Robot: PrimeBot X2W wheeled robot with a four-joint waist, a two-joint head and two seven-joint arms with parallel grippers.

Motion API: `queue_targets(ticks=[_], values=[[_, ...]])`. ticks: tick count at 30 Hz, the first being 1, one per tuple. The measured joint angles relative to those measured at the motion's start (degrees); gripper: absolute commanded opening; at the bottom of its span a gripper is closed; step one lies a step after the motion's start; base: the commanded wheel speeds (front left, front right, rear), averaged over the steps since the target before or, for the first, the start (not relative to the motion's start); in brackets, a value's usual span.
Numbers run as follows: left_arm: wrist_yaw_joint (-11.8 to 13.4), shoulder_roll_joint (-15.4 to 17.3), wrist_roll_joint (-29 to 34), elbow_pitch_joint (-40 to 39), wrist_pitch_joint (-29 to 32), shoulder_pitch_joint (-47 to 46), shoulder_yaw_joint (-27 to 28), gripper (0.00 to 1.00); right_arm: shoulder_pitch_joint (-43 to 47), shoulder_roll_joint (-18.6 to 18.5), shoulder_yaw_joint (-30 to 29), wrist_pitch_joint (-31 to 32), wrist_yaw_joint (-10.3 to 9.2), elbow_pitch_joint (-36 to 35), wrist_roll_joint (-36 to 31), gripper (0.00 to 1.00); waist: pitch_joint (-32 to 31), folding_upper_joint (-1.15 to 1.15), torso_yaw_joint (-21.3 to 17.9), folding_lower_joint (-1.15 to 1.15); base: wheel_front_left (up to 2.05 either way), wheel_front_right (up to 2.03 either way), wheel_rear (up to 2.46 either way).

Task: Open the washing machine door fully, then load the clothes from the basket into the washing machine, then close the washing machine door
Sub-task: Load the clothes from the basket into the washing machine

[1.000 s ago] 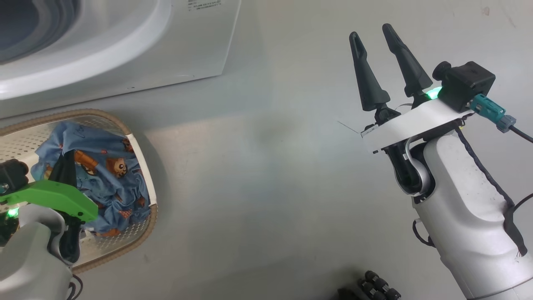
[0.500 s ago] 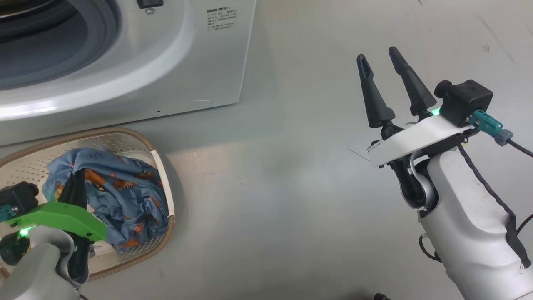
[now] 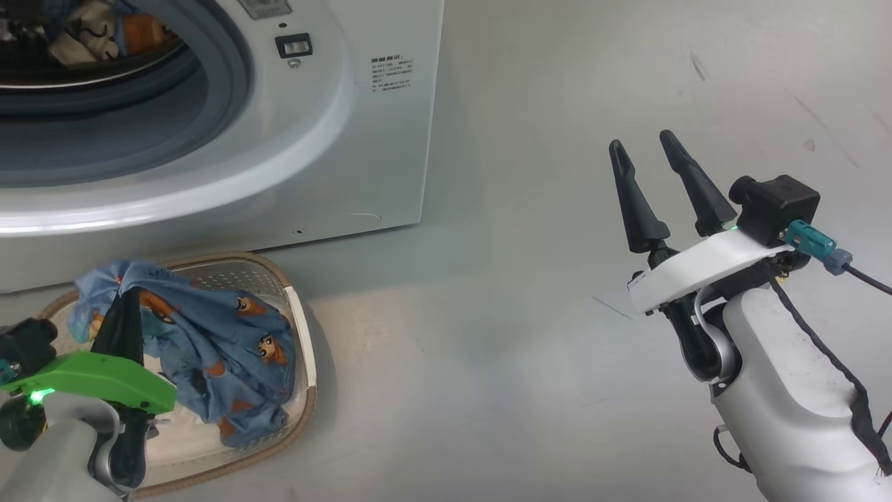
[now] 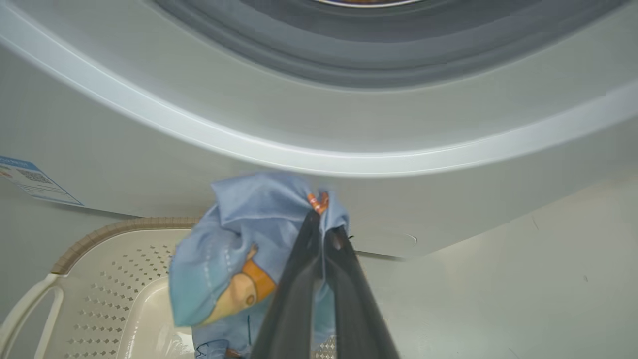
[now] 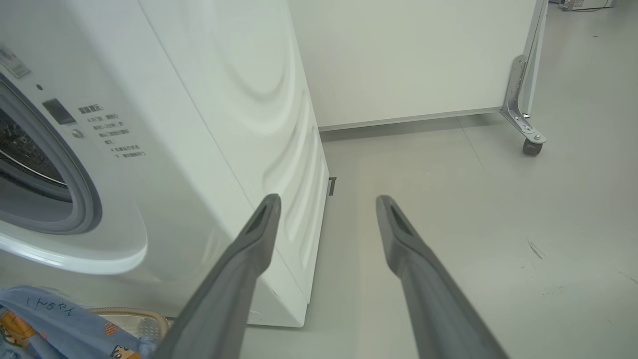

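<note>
Lower left, the left gripper [image 3: 127, 301] is clamping the light blue cartoon-printed garment [image 3: 223, 341], which is hanging into the oval cream perforated basket [image 3: 251, 277]. Its trailing folds are risking snagging the brown rim [image 3: 240, 452]; the right gripper [image 3: 641, 141] is open, at the right just above mid-height.

Bright, even light fills my views, with a streak of glare on the washing machine [image 3: 376, 160] and a soft shadow on the floor [image 3: 502, 362] beside the basket [image 3: 304, 348]. In my left wrist view, my left claw [image 4: 323, 224] and the clothes [image 4: 239, 234] blur up close.
</note>
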Motion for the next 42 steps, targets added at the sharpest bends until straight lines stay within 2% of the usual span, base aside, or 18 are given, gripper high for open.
queue_targets(ticks=[21,30,42], values=[[0.0,-0.37,9.17,-13.81,-0.01,8.29,9.23,0.0,6.66,-1.9,0.04,0.0,0.0,1.64,2.03,1.0,-11.93,0.0,3.66,0.0,0.0,0.0,0.0],[0.1,-1.02,13.66,-19.37,-0.01,12.69,10.79,0.0,8.97,-2.45,0.07,0.0,0.0,1.75,3.02,1.0,-16.4,0.0,5.56,0.0,0.0,0.0,0.0],[2.49,-0.57,17.33,-25.88,-0.18,17.01,13.26,0.0,9.27,-3.2,0.18,0.0,0.0,1.13,3.52,1.0,-18.99,0.0,6.67,0.0,0.0,0.0,0.0]])
